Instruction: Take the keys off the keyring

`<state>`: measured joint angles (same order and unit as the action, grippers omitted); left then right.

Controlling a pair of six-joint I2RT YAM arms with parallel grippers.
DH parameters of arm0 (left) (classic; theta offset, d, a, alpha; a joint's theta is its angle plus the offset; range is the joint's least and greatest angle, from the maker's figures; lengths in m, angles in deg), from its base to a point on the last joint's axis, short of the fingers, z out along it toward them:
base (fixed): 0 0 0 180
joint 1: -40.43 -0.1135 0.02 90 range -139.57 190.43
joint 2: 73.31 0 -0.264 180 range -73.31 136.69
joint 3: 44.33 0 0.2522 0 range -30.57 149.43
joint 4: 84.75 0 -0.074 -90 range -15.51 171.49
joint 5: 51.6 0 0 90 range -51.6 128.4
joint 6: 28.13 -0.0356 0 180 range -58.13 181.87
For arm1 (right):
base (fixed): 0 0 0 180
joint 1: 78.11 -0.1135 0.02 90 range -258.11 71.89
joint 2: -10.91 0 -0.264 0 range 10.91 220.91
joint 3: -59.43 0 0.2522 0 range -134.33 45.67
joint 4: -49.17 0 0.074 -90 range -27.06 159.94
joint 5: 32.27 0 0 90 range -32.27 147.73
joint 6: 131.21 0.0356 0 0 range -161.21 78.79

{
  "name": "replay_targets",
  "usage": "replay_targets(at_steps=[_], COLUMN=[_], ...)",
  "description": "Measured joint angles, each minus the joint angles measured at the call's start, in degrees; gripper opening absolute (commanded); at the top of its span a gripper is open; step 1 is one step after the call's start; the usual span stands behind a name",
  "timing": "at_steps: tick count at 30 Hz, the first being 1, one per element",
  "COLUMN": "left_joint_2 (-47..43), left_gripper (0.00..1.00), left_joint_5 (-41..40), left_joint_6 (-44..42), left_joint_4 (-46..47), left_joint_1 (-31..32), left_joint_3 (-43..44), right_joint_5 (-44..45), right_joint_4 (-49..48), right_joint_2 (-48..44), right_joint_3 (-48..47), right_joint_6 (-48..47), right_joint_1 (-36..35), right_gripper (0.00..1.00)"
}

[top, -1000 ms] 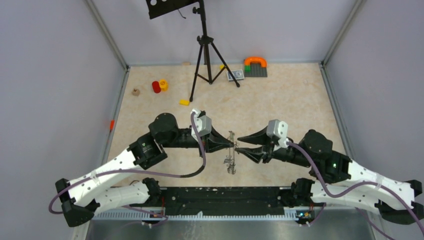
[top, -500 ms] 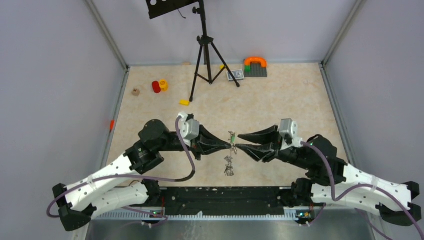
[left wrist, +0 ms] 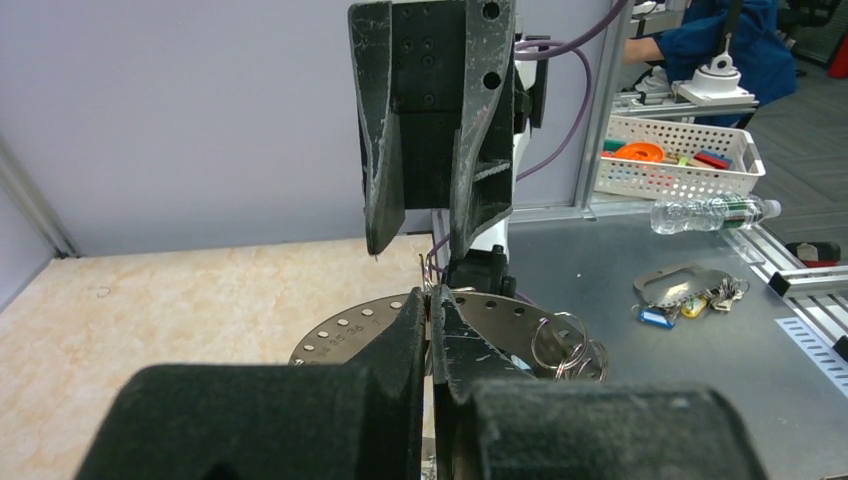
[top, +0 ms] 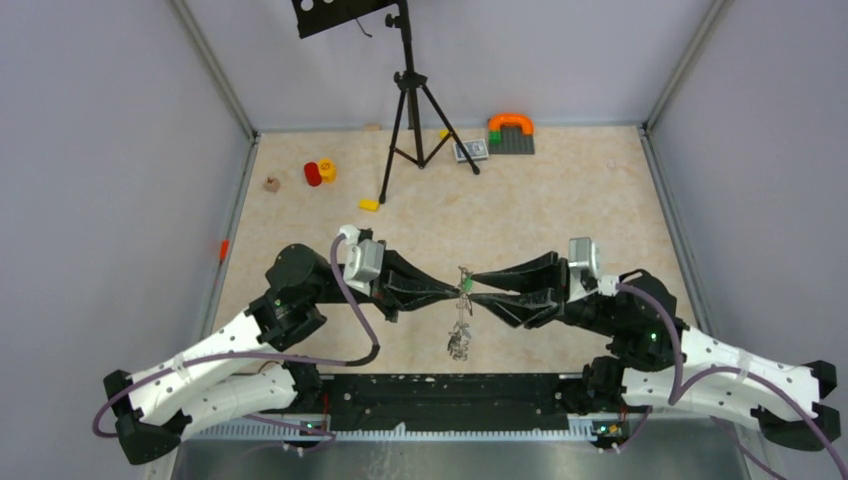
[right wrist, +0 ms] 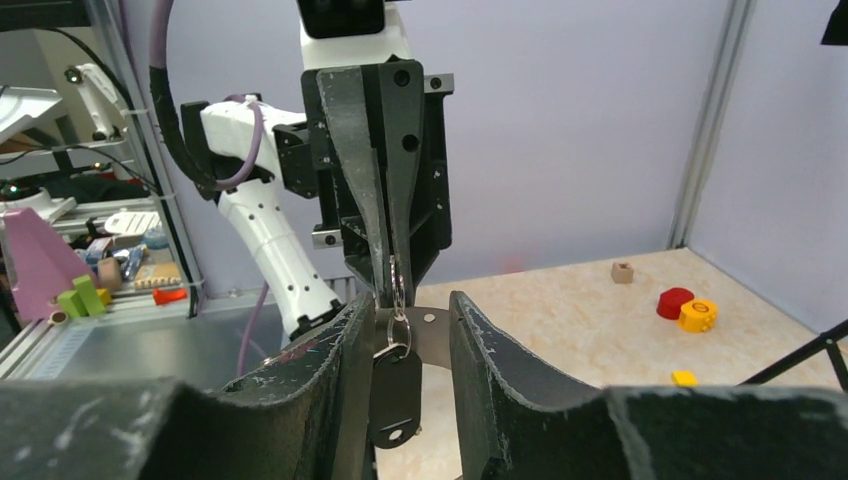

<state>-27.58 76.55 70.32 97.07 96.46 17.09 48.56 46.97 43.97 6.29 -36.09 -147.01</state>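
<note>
My left hand [left wrist: 430, 300] pinches the keyring [left wrist: 335, 330] tight. My right hand [right wrist: 412, 300] sits half open around the keys [top: 459, 340]. I think none are off yet.

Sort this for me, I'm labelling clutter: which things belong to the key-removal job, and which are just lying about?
Job: keyring, keys, left end effector, right end effector.
Lying about: tripod, red cylinder, yellow block, orange arch, wooden cube.
</note>
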Motion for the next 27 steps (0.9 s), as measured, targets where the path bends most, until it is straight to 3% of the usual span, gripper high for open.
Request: replay_targets(at_steps=[6,12,19,24,27], left_joint_2=[0.00,-0.11,-0.11,-0.13,-0.13], left_gripper=[0.00,0.00,0.00,0.00,0.00], left_joint_5=[0.66,1.60,1.92,2.08,2.14], left_joint_6=[0.44,0.55,0.63,0.61,0.63], left_joint_4=[0.83,1.01,1.01,1.01,0.98], left_joint_1=[0.00,-0.04,-0.04,-0.09,-0.11], left_joint_3=[-0.02,-0.02,-0.02,-0.02,-0.02], right_joint_5=[-1.51,-2.12,-2.80,-3.52,-3.98], right_joint_4=[-0.83,-1.68,-1.77,-2.08,-2.12], right_joint_2=[2.51,3.02,3.21,3.48,3.54], right_joint_3=[0.00,0.00,0.00,0.00,-0.02], right_joint_6=[0.68,0.94,1.09,1.09,1.05], right_joint_1=[0.00,0.00,0.00,0.00,0.00], right_gripper=[0.32,0.20,0.17,0.00,0.00])
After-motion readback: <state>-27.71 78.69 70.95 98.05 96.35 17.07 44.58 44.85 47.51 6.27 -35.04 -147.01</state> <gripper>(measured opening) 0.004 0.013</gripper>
